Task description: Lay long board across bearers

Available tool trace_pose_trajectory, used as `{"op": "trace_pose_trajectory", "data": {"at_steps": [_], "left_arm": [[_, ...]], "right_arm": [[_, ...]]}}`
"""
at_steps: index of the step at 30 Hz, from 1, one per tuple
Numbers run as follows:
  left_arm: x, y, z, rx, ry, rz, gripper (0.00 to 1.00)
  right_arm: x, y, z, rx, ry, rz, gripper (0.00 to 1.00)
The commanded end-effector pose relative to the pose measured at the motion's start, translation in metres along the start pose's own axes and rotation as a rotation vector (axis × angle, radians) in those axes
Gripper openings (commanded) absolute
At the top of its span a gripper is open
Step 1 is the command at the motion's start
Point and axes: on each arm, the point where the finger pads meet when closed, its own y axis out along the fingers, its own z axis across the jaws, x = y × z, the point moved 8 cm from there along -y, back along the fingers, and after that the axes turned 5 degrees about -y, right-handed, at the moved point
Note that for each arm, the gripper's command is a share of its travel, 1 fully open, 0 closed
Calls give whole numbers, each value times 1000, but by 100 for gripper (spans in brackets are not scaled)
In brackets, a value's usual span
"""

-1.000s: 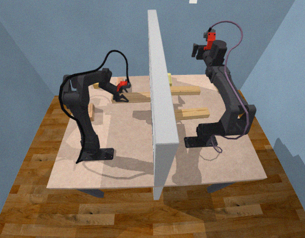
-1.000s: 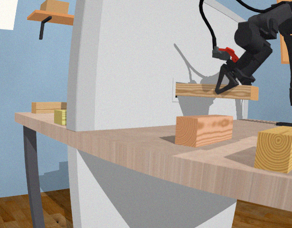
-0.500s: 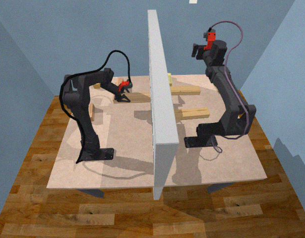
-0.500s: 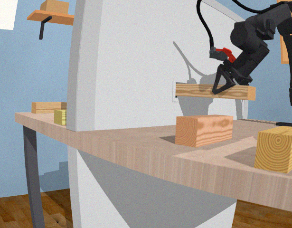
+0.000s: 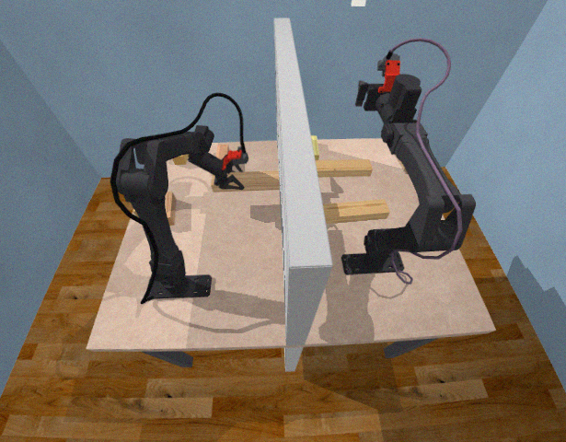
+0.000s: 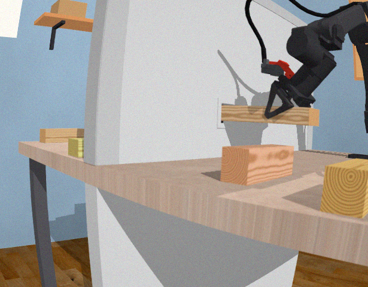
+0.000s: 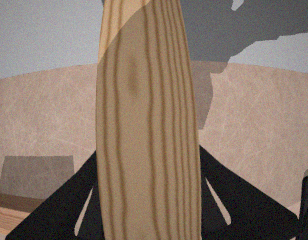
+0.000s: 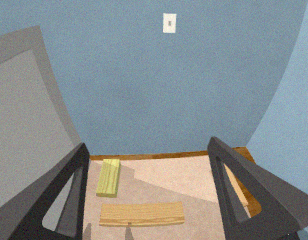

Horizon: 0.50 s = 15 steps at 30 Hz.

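Note:
The long board [image 5: 247, 180] hangs level above the table on the left arm's side of the grey panel wall [image 5: 292, 157]. My left gripper [image 5: 228, 180] is shut on it near its outer end. In the exterior view the board [image 6: 264, 116] has its far end at the slot [image 6: 220, 115] in the wall, with the left gripper [image 6: 278, 106] around it. The left wrist view shows the board [image 7: 146, 125] between the dark fingers. Two wooden bearers [image 5: 343, 168] [image 5: 356, 210] lie on the table beyond the wall. My right gripper [image 5: 363, 95] is open and empty, high above them.
A yellow-green offcut [image 5: 314, 146] lies by the wall near the far bearer; the right wrist view shows it [image 8: 109, 177] next to a bearer [image 8: 141, 214]. On the left arm's side stand an orange block [image 6: 257, 163] and a yellow block [image 6: 347, 186].

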Motion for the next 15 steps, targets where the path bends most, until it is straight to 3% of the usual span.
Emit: {"op": "trace_pose_trajectory", "data": {"at_steps": [1, 7, 15], "left_arm": [[21, -7, -7, 12, 50, -94, 0], [33, -17, 2, 47, 86, -107, 0], [45, -1, -1, 39, 81, -109, 0]], "right_arm": [[8, -8, -3, -4, 0, -32, 100], [8, -8, -3, -4, 0, -32, 100], [8, -8, -3, -4, 0, -32, 100]]}}
